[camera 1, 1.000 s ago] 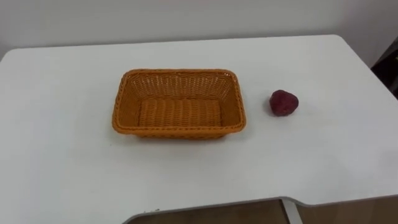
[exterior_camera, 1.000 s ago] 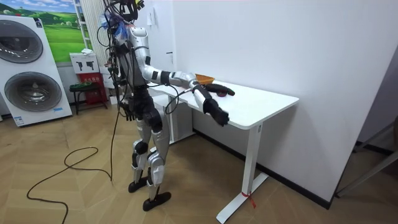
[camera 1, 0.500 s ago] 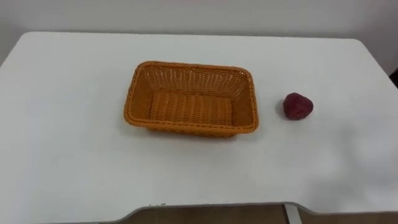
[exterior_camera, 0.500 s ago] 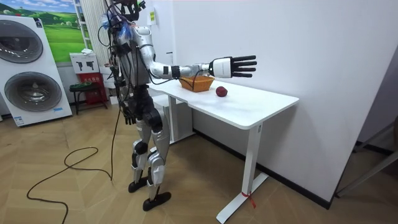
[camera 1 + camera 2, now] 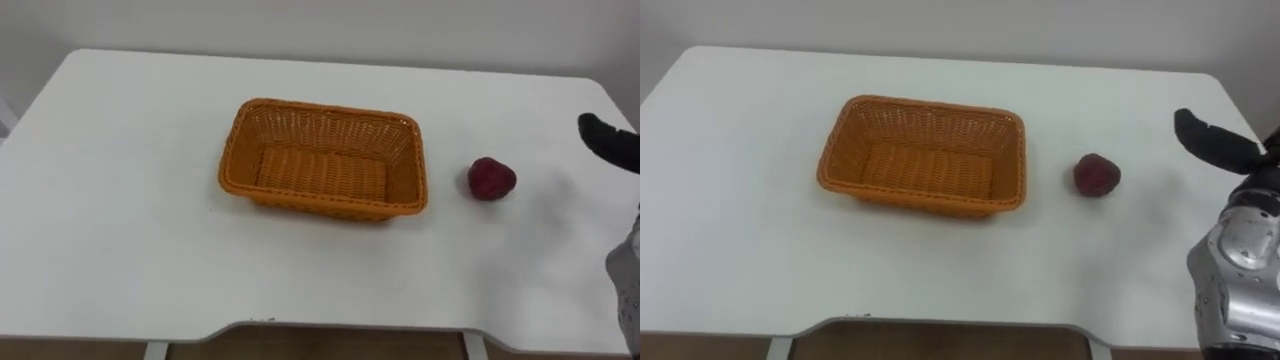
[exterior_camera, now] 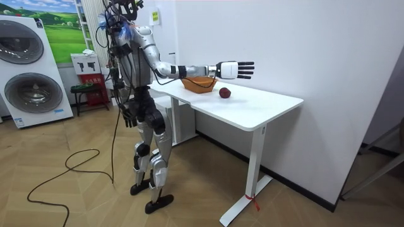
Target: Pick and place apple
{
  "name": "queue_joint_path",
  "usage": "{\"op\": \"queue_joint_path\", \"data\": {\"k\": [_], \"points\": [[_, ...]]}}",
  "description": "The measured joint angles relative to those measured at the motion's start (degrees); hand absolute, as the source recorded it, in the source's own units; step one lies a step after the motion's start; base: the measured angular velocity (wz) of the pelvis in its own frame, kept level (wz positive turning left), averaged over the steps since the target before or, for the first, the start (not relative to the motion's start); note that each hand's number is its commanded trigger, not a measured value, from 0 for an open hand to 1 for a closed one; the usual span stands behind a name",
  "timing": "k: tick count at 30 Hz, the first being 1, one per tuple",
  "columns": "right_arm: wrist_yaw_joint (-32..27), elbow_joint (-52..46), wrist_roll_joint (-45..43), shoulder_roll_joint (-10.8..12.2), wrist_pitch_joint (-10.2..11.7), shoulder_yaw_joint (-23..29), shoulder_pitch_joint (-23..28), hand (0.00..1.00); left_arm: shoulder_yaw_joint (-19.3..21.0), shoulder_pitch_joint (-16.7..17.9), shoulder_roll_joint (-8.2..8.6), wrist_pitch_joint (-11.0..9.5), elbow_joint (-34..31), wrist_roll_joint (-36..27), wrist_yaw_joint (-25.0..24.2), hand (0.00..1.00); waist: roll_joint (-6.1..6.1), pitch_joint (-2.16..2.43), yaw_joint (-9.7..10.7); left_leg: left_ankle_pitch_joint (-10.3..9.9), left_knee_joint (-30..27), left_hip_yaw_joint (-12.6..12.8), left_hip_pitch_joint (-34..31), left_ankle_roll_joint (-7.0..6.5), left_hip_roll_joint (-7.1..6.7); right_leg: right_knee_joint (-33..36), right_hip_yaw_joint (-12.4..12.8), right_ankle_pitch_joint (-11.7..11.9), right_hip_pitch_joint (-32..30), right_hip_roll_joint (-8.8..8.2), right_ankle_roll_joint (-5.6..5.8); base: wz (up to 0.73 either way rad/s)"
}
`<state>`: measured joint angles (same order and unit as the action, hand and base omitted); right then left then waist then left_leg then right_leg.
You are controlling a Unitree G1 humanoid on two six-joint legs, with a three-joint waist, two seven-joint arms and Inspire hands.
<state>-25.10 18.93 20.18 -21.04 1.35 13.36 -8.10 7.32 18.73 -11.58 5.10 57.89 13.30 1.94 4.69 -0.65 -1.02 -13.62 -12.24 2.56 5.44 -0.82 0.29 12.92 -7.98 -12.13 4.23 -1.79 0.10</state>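
Note:
A dark red apple (image 5: 491, 179) lies on the white table (image 5: 120, 220), a short way right of an orange wicker basket (image 5: 322, 207) with nothing in it. My right hand (image 5: 1212, 142) comes in from the right edge, held in the air to the right of the apple and apart from it. In the room view the right hand (image 6: 235, 69) is stretched out above the table with its fingers straight and spread, holding nothing. My left hand (image 6: 129, 113) hangs beside my hip.
I stand at the table's front edge (image 5: 330, 328). A wall runs close behind the table. The table's right edge (image 5: 1240, 120) lies near the hand. A washing machine (image 6: 31, 75) stands far off at the room view's left.
My right arm rose from low down and stretched out over the table. The hand now shows at the right of the eye views. The camera shifted.

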Motion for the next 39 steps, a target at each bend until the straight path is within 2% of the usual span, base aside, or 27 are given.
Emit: {"op": "queue_joint_path", "data": {"k": [2,8,11,15,20,25,31,33,39], "points": [[1.4,3.3,0.1,-1.7,-0.3,-3.1,-1.3,0.00,-1.6,-0.1,-0.65,0.5,0.0,-0.2,-0.3,0.00,-0.02,0.03,-0.6,0.0,0.0,0.0,0.0,0.00,0.02,0.0,-0.1,0.0,0.2,-0.01,-0.02,0.02],[6.2,4.7,-2.5,-3.7,-1.4,-6.4,-2.4,0.00,-1.5,-0.2,-1.33,0.8,-0.1,0.2,-2.2,0.00,-0.74,0.42,-1.4,0.0,0.0,-0.3,0.1,0.00,0.01,0.0,-0.4,0.0,0.6,-0.02,-0.02,0.02],[7.9,5.4,-3.0,-4.2,-1.6,-7.2,-3.1,0.00,-1.5,-0.3,-1.44,0.8,-0.5,0.6,-2.8,0.00,-0.70,0.43,-1.9,0.0,0.0,-0.3,0.2,0.01,0.03,0.0,-0.4,0.0,0.7,-0.02,-0.02,0.00],[9.8,7.5,-3.0,-4.4,-1.6,-7.5,-3.2,0.00,-1.5,-0.5,-1.60,0.8,-0.6,1.0,-3.2,0.00,-0.25,0.54,-2.4,0.0,0.0,-0.3,0.3,0.01,0.02,0.0,-0.4,0.0,0.8,-0.03,-0.02,0.00],[12.3,9.7,-3.0,-4.4,-2.3,-7.6,-3.2,0.00,-1.5,-0.3,-1.74,1.3,-0.5,1.0,-4.4,0.00,0.59,0.07,-2.6,0.0,-0.4,-0.3,0.0,0.01,0.00,0.0,-0.5,0.0,0.8,-0.08,-0.02,0.00],[13.7,10.0,-3.0,-4.6,-2.3,-7.6,-3.2,0.00,-1.5,-0.8,-1.79,1.5,-0.5,1.0,-5.3,0.00,0.76,0.17,-2.6,0.0,-0.6,-0.9,-0.6,0.01,-0.04,0.0,-1.0,0.0,0.8,-0.10,-0.02,0.05],[14.3,12.0,-3.0,-4.7,-2.2,-7.6,-3.2,0.00,-1.5,-1.2,-1.79,1.5,-0.5,1.0,-5.3,0.00,0.53,0.16,-2.8,0.0,-1.1,-1.3,-0.9,0.01,-0.03,-0.2,-1.5,0.1,0.8,-0.12,-0.07,0.05],[14.6,12.4,-3.0,-4.7,-2.2,-7.6,-3.2,0.00,-1.5,-1.4,-1.79,1.5,-0.4,1.0,-5.4,0.00,0.16,0.01,-2.9,0.0,-1.1,-1.3,-0.9,0.01,-0.03,-0.2,-1.5,0.1,0.8,-0.11,-0.08,0.00],[15.5,13.2,-3.0,-4.9,-2.2,-7.6,-3.2,0.00,-0.3,-1.5,-1.79,1.1,1.5,1.0,-5.3,0.00,-0.70,0.44,-2.9,0.0,-0.6,-1.3,-0.9,0.02,-0.03,-0.3,-1.6,0.1,0.9,-0.10,-0.07,0.00]]}}
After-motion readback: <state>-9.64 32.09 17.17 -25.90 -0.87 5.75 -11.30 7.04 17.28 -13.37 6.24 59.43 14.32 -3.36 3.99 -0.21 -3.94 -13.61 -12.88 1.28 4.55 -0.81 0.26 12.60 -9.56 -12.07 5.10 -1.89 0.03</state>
